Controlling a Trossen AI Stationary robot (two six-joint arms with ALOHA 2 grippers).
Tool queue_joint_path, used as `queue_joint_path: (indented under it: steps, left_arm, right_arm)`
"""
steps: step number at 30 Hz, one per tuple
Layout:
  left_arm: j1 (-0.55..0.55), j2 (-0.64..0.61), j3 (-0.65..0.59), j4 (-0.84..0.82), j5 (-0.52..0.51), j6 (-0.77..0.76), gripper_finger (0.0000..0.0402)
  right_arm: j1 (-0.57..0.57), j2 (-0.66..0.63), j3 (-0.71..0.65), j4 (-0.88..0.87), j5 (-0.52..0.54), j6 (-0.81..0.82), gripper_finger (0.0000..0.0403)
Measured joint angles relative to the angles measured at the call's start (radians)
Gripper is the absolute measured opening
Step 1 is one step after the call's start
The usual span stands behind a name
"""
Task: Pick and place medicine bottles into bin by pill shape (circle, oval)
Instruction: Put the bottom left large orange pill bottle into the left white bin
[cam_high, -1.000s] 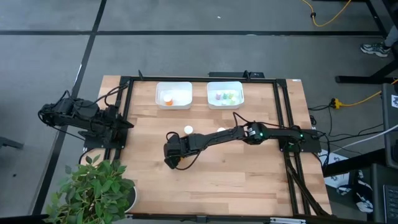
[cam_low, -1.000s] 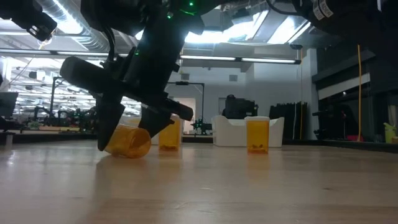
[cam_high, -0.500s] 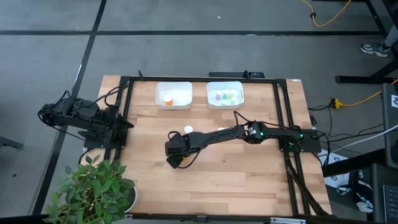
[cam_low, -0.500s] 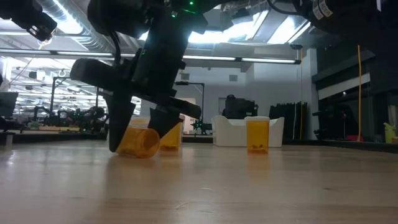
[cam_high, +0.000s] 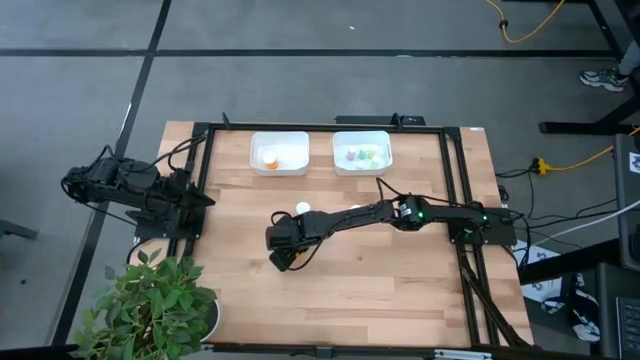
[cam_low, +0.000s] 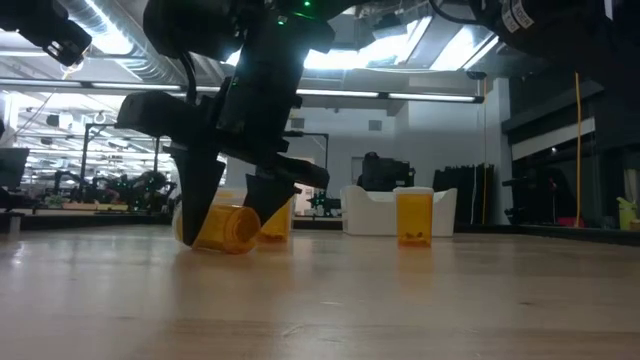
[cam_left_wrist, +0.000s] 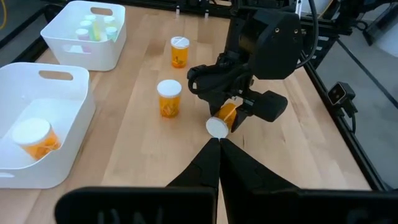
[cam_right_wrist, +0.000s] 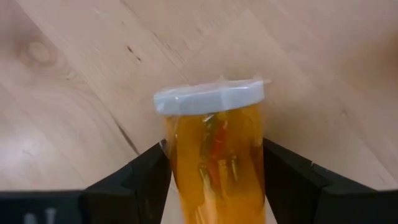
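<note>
Right gripper: jaws part open around tipped orange bottle, mid-surface, touching wood.
Left gripper: jaws closed, parked far left.
Risk: round body could roll loose on lift.

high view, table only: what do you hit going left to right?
left gripper parked at the table's left edge → right gripper part open around a lying orange bottle → right arm's base. Behind: left bin → right bin.
</note>
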Motion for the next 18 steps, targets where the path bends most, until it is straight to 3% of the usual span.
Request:
queue_joint_path:
  steps: [18]
  left_arm:
    - [0.0,0.0,0.0,0.0,0.0,0.0,0.0]
  right_arm:
    - [-0.024,-0.011,-0.001,0.102,0.047,-0.133,0.0224]
